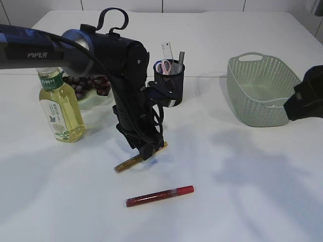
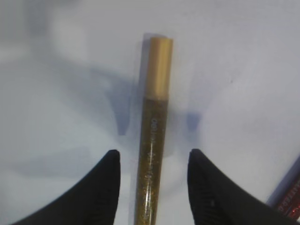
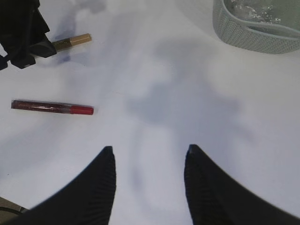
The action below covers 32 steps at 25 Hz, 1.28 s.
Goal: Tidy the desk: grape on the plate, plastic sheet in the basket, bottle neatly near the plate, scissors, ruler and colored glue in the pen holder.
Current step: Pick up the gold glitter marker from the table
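Note:
A gold glitter glue lies flat on the white table, its cap pointing away. My left gripper straddles it, open, with a gap on each side of the tube; in the exterior view the gripper stands over the gold glue. A red glue lies nearer the front. Grapes sit on the pale plate, the bottle upright beside it. The pen holder holds scissors and ruler. My right gripper hangs open over bare table.
The green basket stands at the right, with a clear shiny sheet inside it. The right arm's black body hovers by the basket's right side. The left arm crosses from the left edge in front of the plate.

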### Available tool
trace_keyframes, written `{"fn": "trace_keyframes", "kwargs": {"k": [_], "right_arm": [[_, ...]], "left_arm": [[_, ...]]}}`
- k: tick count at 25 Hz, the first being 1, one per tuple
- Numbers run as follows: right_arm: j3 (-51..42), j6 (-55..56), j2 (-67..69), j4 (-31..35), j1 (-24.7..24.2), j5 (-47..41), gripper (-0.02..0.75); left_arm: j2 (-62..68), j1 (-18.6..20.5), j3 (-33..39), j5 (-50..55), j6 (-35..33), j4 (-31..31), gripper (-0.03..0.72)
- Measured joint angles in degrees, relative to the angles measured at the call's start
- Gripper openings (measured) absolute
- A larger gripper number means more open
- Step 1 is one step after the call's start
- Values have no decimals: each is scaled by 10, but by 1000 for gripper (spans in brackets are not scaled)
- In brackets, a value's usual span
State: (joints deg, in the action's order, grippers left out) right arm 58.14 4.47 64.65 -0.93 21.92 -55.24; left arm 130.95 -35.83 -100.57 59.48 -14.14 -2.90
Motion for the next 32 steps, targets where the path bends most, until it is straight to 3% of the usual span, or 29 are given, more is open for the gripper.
{"fn": "trace_keyframes", "kwargs": {"k": [32], "right_arm": [[0,0,0,0,0,0,385]], "left_arm": [[20,0,-6,11,0,2,298]]}}
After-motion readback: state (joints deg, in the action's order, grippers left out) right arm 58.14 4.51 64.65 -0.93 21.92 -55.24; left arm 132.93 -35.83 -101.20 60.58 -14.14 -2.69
